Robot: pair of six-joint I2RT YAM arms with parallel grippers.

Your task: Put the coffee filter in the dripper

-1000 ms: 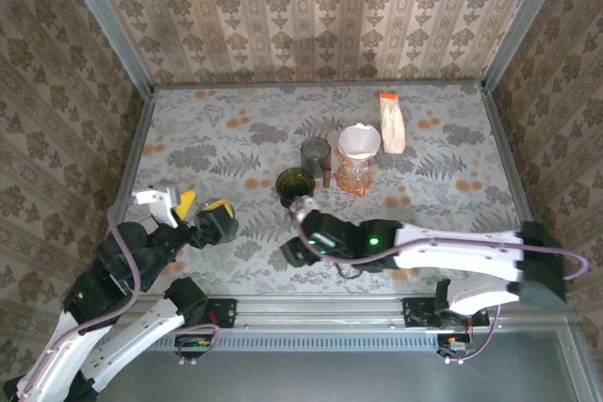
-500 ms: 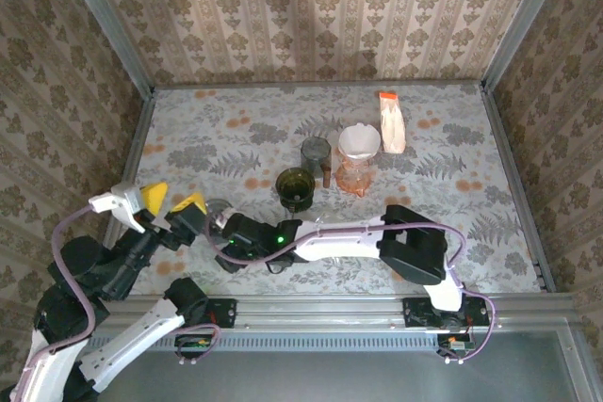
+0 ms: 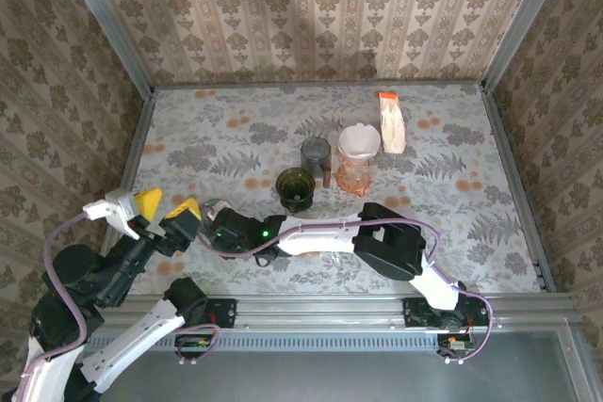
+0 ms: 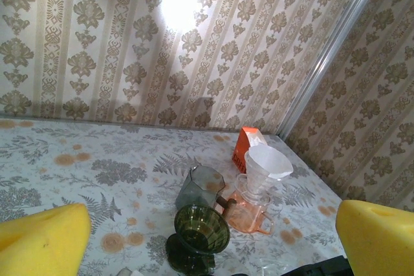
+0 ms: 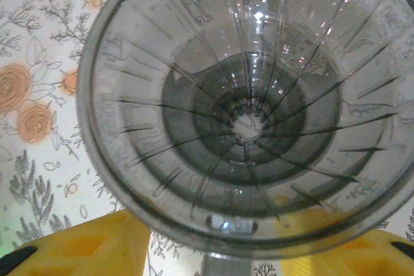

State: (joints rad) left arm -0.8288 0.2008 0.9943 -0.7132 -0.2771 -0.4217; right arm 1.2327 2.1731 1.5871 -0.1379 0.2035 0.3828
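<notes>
1. At the near left edge of the floral counter (image 3: 452, 185), the left fingers (image 3: 146, 202) (image 4: 45, 237) are raised and spread wide, with nothing between their yellow pads.
2. Just to their right, the right arm (image 3: 320, 230) reaches across the front of the counter from its base on the right.
3. The right fingers (image 5: 84, 250) stand apart under the near rim of a clear ribbed dripper (image 5: 246, 108). The wrist camera looks straight down into its empty cone. I cannot tell whether the pads press on it.
4. Farther in, near the middle of the counter, stands a green glass goblet (image 3: 296, 185) (image 4: 200, 227).
5. Just behind it is a dark grey glass cup (image 3: 316, 152) (image 4: 199, 189).
6. To the right of the cup, the white coffee filter (image 3: 359, 141) (image 4: 270, 161) sits open, mouth up, in the top of an orange-tinted glass vessel (image 3: 354, 179) (image 4: 252, 214). It is well apart from the clear dripper.
7. Behind the filter is an orange-and-white packet (image 3: 392, 124) (image 4: 244, 148), close to the wallpapered wall (image 3: 311, 16).
</notes>
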